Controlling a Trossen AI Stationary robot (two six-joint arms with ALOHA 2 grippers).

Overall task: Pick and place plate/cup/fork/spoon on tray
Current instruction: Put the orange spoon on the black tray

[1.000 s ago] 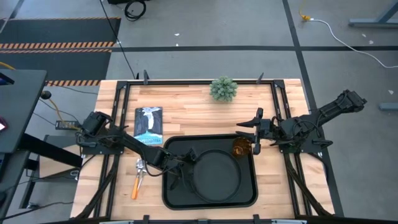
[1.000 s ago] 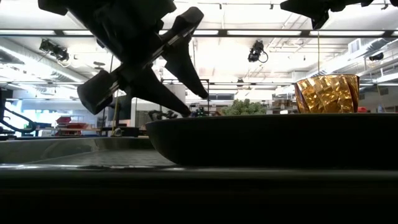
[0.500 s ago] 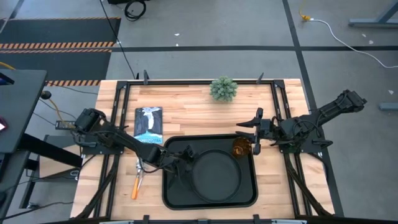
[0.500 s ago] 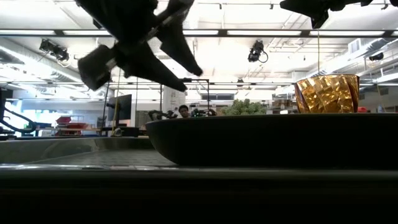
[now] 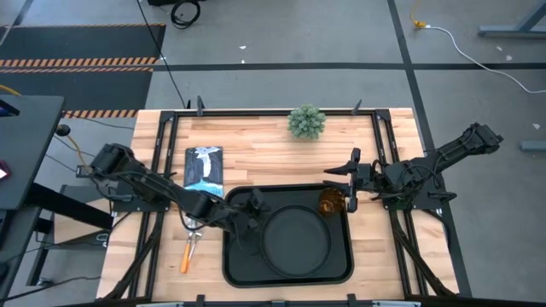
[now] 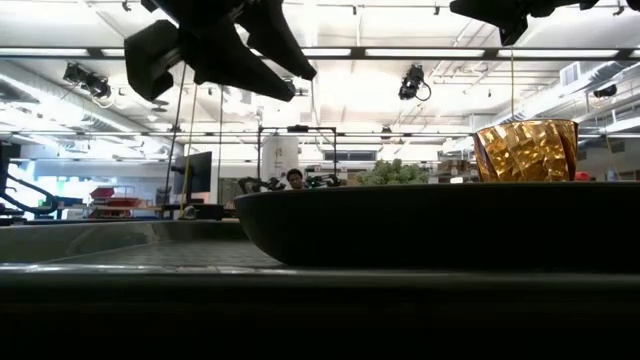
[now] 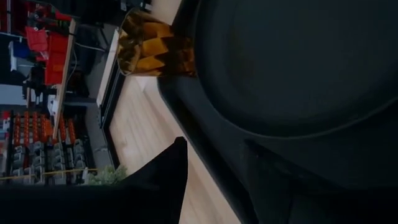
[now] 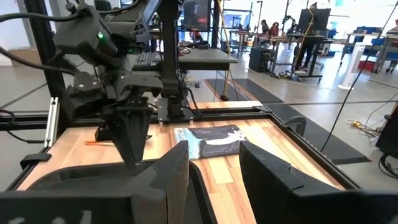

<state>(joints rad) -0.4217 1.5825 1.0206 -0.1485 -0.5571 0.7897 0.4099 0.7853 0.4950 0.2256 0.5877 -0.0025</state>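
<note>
My left end effector [image 5: 248, 211] hangs empty, fingers apart, over the tray's [image 5: 235, 266] left edge — plate [image 5: 296, 240] and cup [image 5: 330, 202] inside; my right end effector [image 5: 348, 181] — open — waits above the cup.

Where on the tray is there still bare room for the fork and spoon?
The tray is bare along its left strip, between its rim and the plate, though the left tool hangs over that strip's far end. The right side is crowded: the cup fills the far corner, beside the right tool.
</note>
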